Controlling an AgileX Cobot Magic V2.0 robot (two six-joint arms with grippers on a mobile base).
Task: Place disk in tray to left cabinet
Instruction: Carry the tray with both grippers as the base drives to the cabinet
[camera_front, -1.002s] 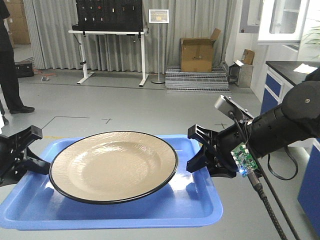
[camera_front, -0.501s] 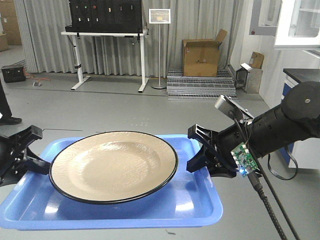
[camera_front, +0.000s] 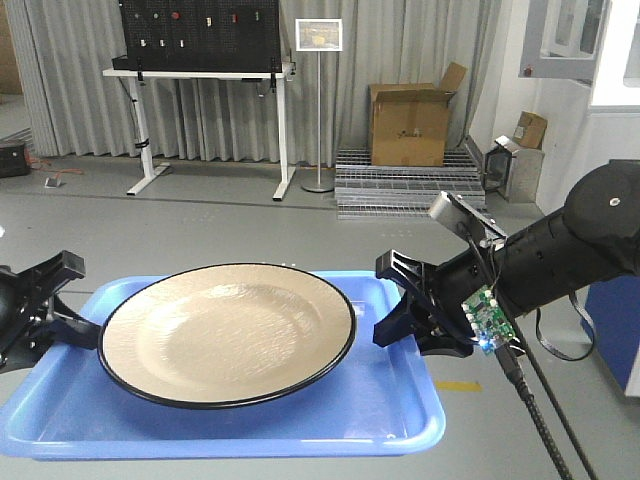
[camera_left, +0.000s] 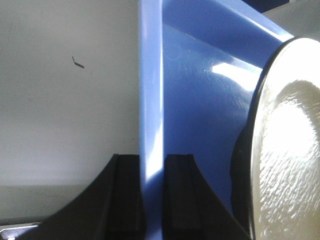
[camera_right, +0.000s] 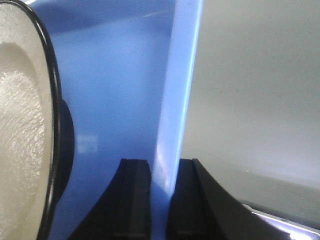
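— Two claws on the load? Report from the left.
— Left claw: closed on the left lip of the tray. The left wrist view shows one dark finger on each side of the blue lip, both touching it.
— Tray condition?
— Bright blue, roughly level, held above the grey floor between the two claws.
— Location of the disk?
— Disk: tan with a black rim, lying flat inside the tray, set toward its left and far side. Bare blue shows along the near edge and at the right.
— Right side?
— Right claw: pinching the right lip in the same way. The right wrist view shows the lip squeezed between both fingers, with the disk's rim near.
— Background?
— Black pegboard on a white desk far left, then a sign stand, then a cardboard box.
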